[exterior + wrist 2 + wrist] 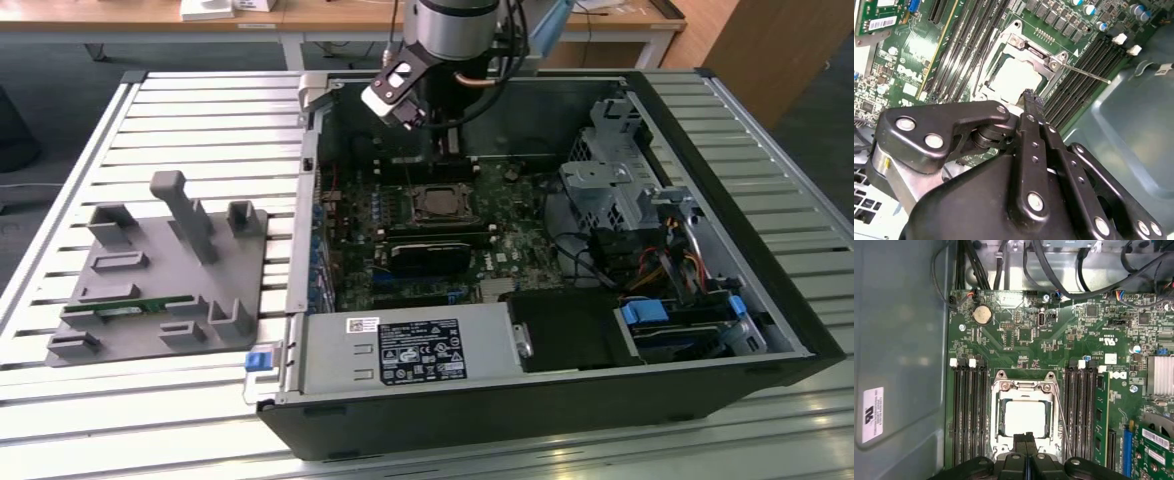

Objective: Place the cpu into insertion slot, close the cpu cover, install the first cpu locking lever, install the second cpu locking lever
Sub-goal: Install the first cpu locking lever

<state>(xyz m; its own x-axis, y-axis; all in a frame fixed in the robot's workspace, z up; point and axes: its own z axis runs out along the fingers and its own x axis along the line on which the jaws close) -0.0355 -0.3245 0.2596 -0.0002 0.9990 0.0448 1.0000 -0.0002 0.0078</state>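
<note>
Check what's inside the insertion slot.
The cpu lies in the insertion slot, silvery top showing through the cpu cover. Contacts beneath it are hidden; the pincer covers one edge.

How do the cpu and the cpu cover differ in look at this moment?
The cpu is a solid, pale silvery square; the cpu cover is a frame plate with a large open window. The cpu is the smaller and shows through that window, while the cpu cover rims it on the sides that show. Both are silvery and square.
</note>
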